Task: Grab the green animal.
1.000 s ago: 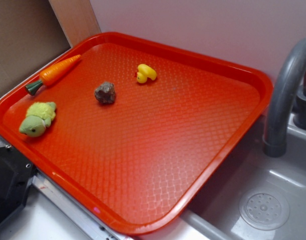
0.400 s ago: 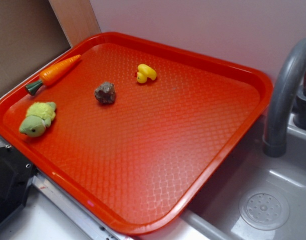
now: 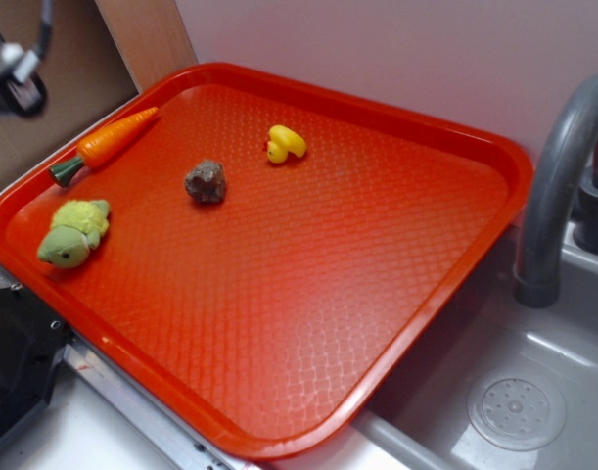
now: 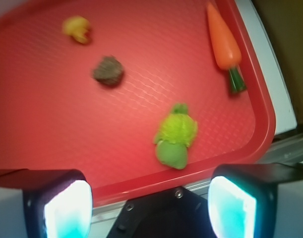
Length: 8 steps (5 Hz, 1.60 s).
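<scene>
Red tray (image 3: 494,157), one green animal (image 3: 71,233), one duck (image 3: 285,143), one carrot (image 3: 108,143), one brown lump (image 3: 206,182), hand (image 4: 149,203) spread, empty.

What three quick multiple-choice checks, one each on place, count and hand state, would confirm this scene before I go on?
1. Where does the green animal lie on the tray?
A. Centre
B. Near the rim, close to the carrot's leafy end
C. Beside the duck

2. How many things lie on the tray?
A. Two
B. Four
C. Six

3. What state is the hand in?
A. Open, holding nothing
B. Shut on the duck
C. Shut on the carrot

Answers:
1 B: the green animal sits by the tray rim, just below the carrot.
2 B: animal, carrot, duck and a dark lump.
3 A: in the wrist view the hand has its fingers spread apart with nothing between.
</scene>
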{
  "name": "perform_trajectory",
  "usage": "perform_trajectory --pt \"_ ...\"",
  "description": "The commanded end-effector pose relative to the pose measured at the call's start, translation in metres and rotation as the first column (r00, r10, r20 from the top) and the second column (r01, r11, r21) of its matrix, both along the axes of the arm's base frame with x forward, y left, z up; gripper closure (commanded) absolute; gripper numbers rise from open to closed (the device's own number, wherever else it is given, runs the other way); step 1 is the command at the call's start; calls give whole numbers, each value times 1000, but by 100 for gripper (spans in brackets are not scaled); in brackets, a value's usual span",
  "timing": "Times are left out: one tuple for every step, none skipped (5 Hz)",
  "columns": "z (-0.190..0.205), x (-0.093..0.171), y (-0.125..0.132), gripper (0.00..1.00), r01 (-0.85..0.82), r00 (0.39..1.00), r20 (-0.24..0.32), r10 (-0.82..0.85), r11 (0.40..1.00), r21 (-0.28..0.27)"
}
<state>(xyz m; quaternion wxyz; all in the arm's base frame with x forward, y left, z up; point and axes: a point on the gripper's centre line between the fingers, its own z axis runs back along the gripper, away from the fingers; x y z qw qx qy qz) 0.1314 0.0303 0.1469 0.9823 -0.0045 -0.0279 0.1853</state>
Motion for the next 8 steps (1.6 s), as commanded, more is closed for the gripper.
perform_trajectory --pt "-76 6 12 0 -44 997 -67 46 999 29" --pt "-102 13 19 0 -50 988 -139 61 995 83" --pt "-118 11 34 0 -70 978 -189 89 992 106" --pt "-131 8 38 0 -69 969 -228 93 991 111" --pt "-129 9 33 100 -22 974 -222 47 993 112" --pt "-113 13 32 100 4 981 -194 10 997 75" --pt "-83 25 25 100 43 989 -141 -34 997 62" --pt "-33 50 8 100 112 992 -57 -110 993 37"
